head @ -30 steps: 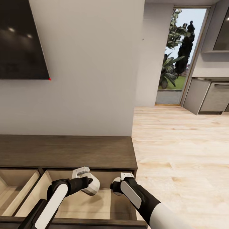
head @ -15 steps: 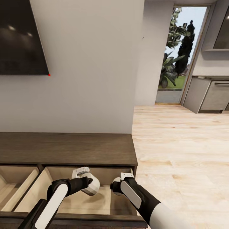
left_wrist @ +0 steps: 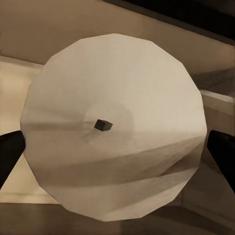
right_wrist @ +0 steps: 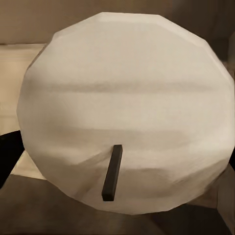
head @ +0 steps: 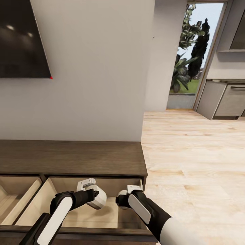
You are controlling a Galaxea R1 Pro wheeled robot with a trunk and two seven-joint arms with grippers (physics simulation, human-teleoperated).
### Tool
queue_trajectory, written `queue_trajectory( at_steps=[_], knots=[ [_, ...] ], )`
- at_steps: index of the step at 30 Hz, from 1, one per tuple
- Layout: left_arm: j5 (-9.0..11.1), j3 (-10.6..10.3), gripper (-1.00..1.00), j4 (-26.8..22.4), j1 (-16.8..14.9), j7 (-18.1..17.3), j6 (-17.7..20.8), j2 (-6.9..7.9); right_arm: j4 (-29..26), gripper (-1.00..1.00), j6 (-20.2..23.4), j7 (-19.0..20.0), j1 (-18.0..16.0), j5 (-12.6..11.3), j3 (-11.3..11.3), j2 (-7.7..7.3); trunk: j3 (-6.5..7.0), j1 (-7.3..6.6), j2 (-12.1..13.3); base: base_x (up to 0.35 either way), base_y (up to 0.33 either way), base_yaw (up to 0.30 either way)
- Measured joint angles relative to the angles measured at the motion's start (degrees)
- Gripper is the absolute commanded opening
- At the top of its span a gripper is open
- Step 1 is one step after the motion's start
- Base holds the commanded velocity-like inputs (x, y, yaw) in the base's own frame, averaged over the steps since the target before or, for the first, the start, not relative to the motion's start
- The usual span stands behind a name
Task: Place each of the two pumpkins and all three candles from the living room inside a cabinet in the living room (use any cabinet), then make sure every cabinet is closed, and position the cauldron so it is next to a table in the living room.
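Observation:
The dark-brown cabinet (head: 71, 158) stands against the wall with both of its fronts pulled out as open drawers. My two arms hang over the right drawer (head: 112, 212), whose pale wooden inside looks bare. In the left wrist view my left gripper (left_wrist: 117, 152) is shut on a beige candle (left_wrist: 117, 88), seen from its top with a small dark wick, a dark finger (left_wrist: 10, 154) at either side. In the right wrist view my right gripper (right_wrist: 117, 156) is likewise shut on a second beige candle (right_wrist: 122, 88). In the head view the left gripper (head: 86, 185) and right gripper (head: 134, 188) are close together.
A black TV screen (head: 20, 37) hangs on the wall above the cabinet. The left drawer (head: 15, 197) is open too. Light wood floor (head: 194, 170) stretches to the right toward a glass door (head: 190, 58) and grey kitchen units (head: 228, 102).
The whole view has shifted slightly, so the camera moved. My right gripper has edged a little left toward the left one. Both candles stay held.

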Motion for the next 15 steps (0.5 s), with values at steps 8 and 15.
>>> queue_trajectory(
  at_steps=[8,15],
  knots=[
    [0.00,0.00,-1.00,0.00,0.00,0.00,0.00,0.01,0.05,-1.00,0.10,1.60,0.00,0.24,0.00,-0.01,0.00,0.00,0.00,0.000,0.000,0.000],
    [-0.02,0.00,-1.00,0.08,0.01,0.00,0.03,0.01,0.05,-1.00,0.14,1.56,0.00,0.26,0.00,-0.01,-1.55,0.19,-0.09,0.000,0.000,0.000]
  ],
)
